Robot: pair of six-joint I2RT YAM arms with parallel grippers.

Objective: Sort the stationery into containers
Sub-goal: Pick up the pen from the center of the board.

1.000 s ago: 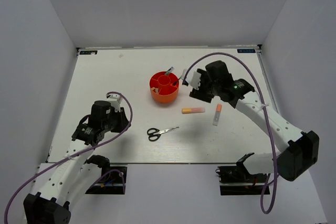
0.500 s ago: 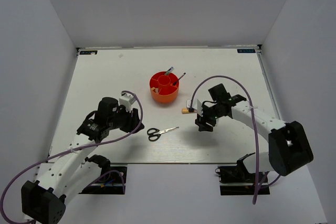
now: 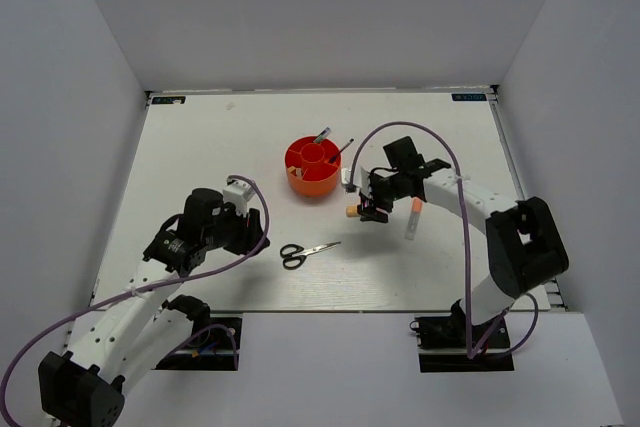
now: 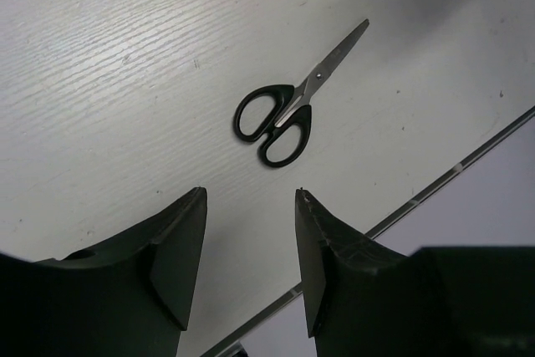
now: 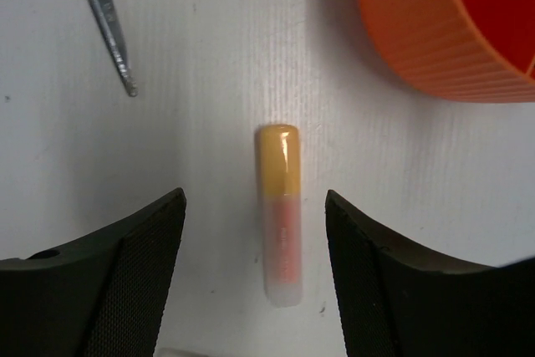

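Yellow-tipped marker [image 5: 280, 215], cap prob. clear

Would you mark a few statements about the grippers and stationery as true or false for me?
1. The right gripper is open over the marker. True.
2. The left gripper holds the scissors. False: it is open, and the scissors lie on the table ahead of it.
3. The tube sits in the organiser. False: it lies on the table.
4. Two pens stick out of the organiser. True.
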